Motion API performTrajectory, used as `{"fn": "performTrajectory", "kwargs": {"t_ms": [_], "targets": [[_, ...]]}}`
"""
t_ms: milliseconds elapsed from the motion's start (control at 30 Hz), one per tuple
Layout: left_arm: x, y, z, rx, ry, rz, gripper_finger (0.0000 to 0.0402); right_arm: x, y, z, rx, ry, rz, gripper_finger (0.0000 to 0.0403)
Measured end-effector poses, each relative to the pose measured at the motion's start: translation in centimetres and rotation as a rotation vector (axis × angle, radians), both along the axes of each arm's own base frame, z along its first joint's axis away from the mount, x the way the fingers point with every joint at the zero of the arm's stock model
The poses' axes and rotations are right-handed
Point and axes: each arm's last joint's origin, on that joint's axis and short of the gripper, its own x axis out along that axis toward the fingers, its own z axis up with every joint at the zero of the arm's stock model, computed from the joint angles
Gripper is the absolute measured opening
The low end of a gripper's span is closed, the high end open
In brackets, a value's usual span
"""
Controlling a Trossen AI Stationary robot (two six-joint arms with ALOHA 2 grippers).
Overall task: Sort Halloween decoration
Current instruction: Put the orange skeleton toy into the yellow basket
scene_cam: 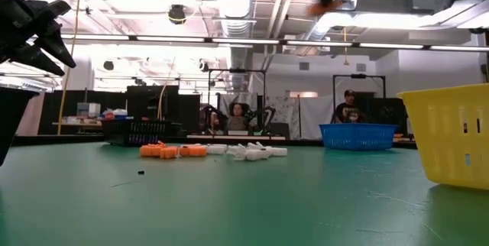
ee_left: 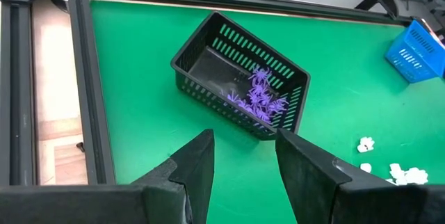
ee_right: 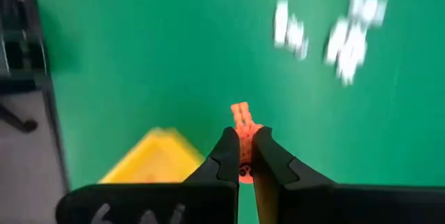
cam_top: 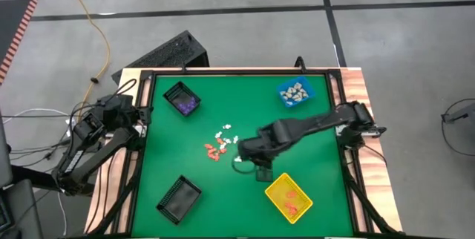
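Right pincer [ee_right: 241, 156], clenched on one orange decoration [ee_right: 241, 128] above the counter [cam_top: 185, 150] near the yellow bin [cam_top: 289, 196], gripped its middle; piece risked slipping short of bin; left pincer [ee_left: 243, 165] waited released.

White pieces [ee_right: 351, 26] beyond the right tool [ee_right: 245, 156] are blurred.

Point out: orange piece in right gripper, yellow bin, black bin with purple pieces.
orange piece [ee_right: 240, 122]: right wrist view, end sticking out past the fingers.
yellow bin [cam_top: 276, 194]: high view, rim.
black bin with purple pieces [ee_left: 208, 64]: left wrist view, bare floor.
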Motion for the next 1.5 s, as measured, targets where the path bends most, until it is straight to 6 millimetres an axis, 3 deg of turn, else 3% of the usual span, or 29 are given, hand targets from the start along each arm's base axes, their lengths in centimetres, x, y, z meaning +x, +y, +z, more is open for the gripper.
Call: {"fn": "performTrajectory", "kwargs": {"t_ms": [233, 400, 700, 1000, 1233, 1500], "targets": [[0.0, 0.0, 0.0, -0.001, -0.001, 0.001, 0.0143, -4.1, 4.1, 0.2, -0.017, 0.198, -0.088, 0.0037], [0.0, 0.0, 0.0, -0.003, -0.003, 0.003, 0.0143, -5.3, 6.7, -1.7, -0.017, 0.237, -0.099, 0.0040], [0.0, 0.0, 0.0, -0.003, -0.003, 0.003, 0.0143, -6.5, 9.5, -6.1, 0.050, 0.250, -0.124, 0.0042], [0.0, 0.0, 0.0, -0.003, -0.003, 0.008, 0.0143, -8.2, 9.8, -8.7, 0.141, 0.194, -0.156, 0.0044], [0.0, 0.0, 0.0, -0.003, -0.003, 0.010, 0.0143, -10.4, 8.2, -8.1, 0.156, 0.167, -0.229, 0.0044], [0.0, 0.0, 0.0, -0.003, -0.004, 0.025, 0.0143, -10.5, 8.1, -8.0, 0.190, 0.123, -0.236, 0.0072]]}}
